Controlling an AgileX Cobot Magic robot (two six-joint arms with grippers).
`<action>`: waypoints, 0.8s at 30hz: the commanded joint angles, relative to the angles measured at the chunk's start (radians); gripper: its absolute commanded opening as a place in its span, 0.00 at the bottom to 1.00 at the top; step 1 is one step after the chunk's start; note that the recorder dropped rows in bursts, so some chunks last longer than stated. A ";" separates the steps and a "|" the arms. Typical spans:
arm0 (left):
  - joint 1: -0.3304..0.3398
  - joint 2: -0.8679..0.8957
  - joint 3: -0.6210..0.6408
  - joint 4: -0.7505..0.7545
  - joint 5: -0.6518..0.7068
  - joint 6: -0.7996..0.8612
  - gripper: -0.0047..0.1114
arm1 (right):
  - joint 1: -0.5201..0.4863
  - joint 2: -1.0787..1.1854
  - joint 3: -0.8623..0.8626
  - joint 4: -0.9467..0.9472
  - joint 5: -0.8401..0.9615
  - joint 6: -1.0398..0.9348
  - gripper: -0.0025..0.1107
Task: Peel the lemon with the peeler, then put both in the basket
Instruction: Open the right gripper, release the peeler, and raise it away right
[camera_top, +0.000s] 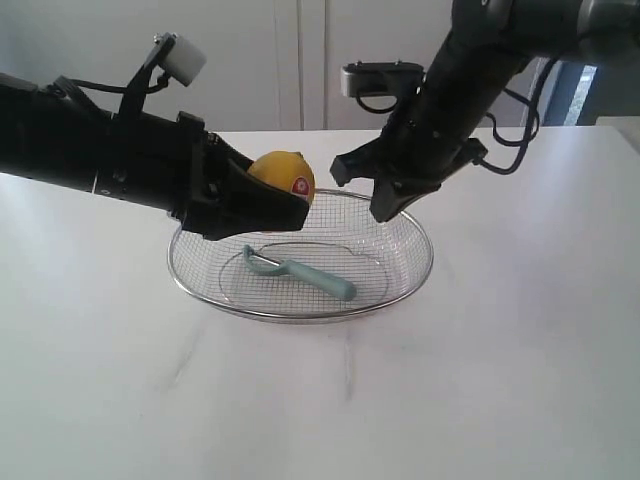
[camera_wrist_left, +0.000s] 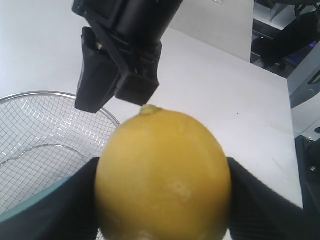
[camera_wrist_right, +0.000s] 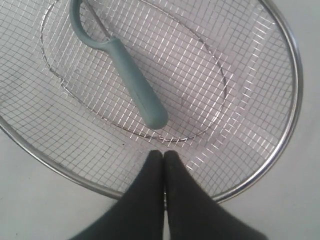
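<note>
Pinches lemon (camera_top: 284, 175) in left end effector (camera_top: 286, 200) over basket (camera_top: 300, 316) rim, right end effector (camera_wrist_right: 164, 158) pressed together, empty, above peeler (camera_top: 305, 273) inside; likely final drop-in, needs lowering then release.

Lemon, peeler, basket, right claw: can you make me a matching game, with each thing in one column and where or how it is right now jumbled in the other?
Things
1. lemon
2. peeler
3. basket
4. right gripper

States
A. shut and empty, over the basket's edge
B. lying inside the basket
C. held up by the left gripper
D. standing on the white table

Pairs: 1-C, 2-B, 3-D, 4-A
</note>
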 joint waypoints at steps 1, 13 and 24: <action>-0.007 -0.004 0.007 -0.028 0.014 0.002 0.04 | -0.061 -0.029 -0.008 -0.005 0.034 0.058 0.02; -0.007 -0.004 0.007 -0.028 0.016 0.002 0.04 | -0.218 -0.081 -0.002 -0.030 0.077 0.191 0.02; -0.007 -0.004 0.007 -0.028 0.018 0.002 0.04 | -0.308 -0.106 0.048 -0.118 0.074 0.243 0.02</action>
